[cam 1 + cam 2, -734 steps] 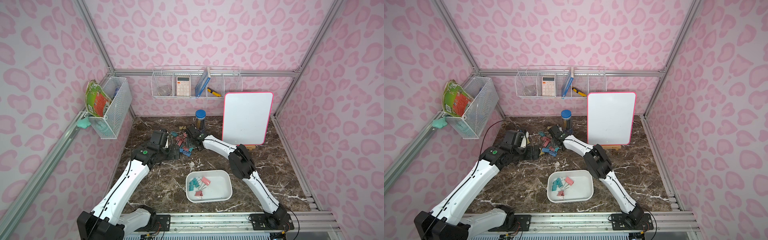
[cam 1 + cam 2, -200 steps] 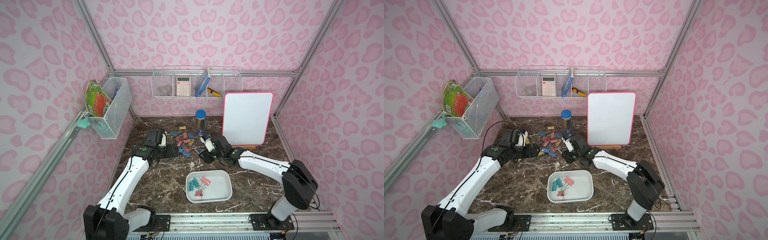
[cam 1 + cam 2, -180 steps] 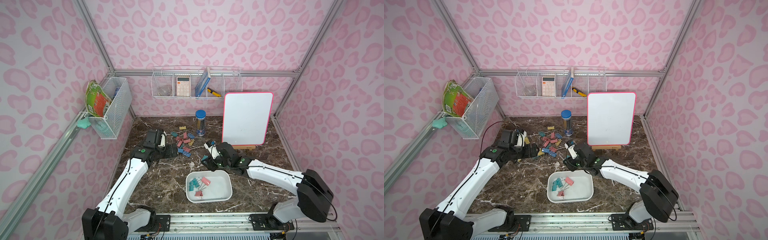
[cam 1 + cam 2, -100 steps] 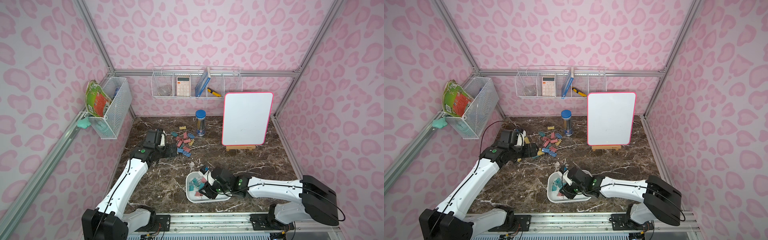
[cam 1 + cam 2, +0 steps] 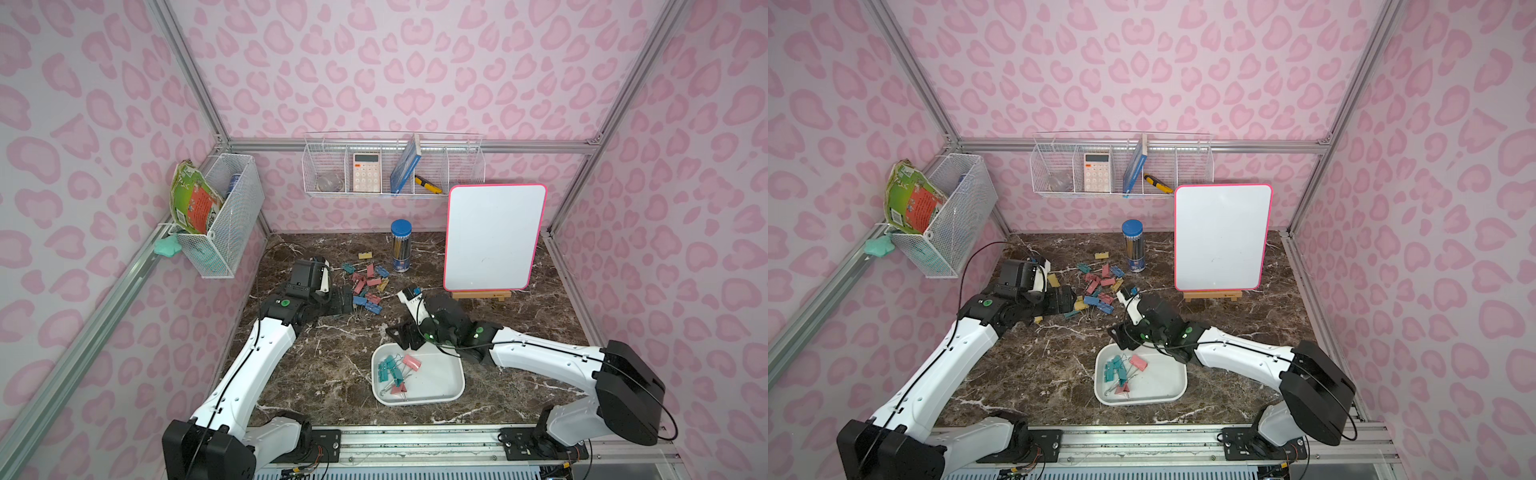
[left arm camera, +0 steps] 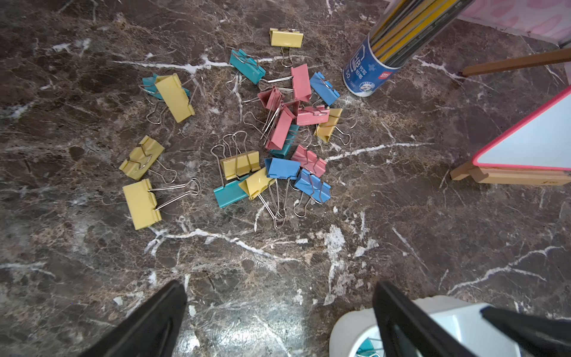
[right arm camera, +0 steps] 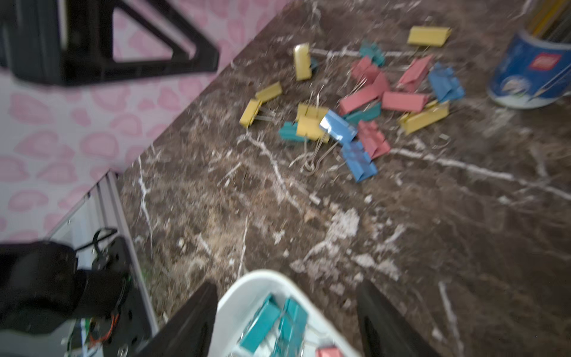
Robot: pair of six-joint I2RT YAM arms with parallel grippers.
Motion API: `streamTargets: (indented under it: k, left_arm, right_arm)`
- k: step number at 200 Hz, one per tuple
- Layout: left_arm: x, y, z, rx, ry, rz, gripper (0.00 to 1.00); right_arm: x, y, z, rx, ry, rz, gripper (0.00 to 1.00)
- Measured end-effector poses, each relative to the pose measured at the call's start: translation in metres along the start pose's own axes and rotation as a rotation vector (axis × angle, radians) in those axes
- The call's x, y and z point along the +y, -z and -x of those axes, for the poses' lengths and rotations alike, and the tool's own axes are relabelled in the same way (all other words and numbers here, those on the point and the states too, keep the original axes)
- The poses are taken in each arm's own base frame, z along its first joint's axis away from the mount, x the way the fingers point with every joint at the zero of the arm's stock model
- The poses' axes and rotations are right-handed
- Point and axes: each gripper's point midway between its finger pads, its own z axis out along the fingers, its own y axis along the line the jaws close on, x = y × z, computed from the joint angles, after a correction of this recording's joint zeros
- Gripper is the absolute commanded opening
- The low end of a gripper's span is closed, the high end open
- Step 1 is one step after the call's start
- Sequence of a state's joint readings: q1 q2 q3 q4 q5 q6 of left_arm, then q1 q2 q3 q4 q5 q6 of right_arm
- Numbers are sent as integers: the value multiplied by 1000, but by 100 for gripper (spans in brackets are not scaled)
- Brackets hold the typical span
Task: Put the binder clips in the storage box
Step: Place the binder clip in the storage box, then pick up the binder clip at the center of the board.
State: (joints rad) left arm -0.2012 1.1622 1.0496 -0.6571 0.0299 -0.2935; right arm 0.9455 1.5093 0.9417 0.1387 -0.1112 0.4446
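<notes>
Several loose binder clips [image 5: 368, 286] in pink, teal, blue and yellow lie heaped on the dark marble near the back in both top views [image 5: 1098, 286]. The wrist views show them too [image 6: 278, 139] [image 7: 355, 108]. The white storage box [image 5: 440, 386] [image 5: 1163, 382] sits near the front, with teal and pink clips [image 5: 392, 370] inside at its left end. My left gripper [image 5: 343, 301] [image 6: 278, 287] is open, raised at the heap's left edge, with bare table between its fingers. My right gripper [image 5: 405, 334] [image 7: 284, 287] hangs open and empty over the box's far left corner.
A blue-capped pencil tube [image 5: 401, 245] stands just behind the heap. A pink-framed whiteboard [image 5: 494, 237] on a wooden easel stands at the back right. Wire baskets hang on the back wall [image 5: 392, 168] and the left wall [image 5: 220, 220].
My right arm swung from beside the heap down into the box, then drew back up to its far left corner. The left arm has barely moved.
</notes>
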Motion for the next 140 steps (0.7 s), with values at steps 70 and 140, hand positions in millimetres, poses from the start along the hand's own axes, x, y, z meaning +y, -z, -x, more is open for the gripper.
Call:
streamTargets:
  k: [70,140]
  left_arm:
    - [28,8,8,-65,50,158,99]
    - [33,7,8,-64,51,183,99]
  right_arm:
    - [-45,-117,49,39,108,-130,60]
    - [-57,-167,0,260,295,-181,52]
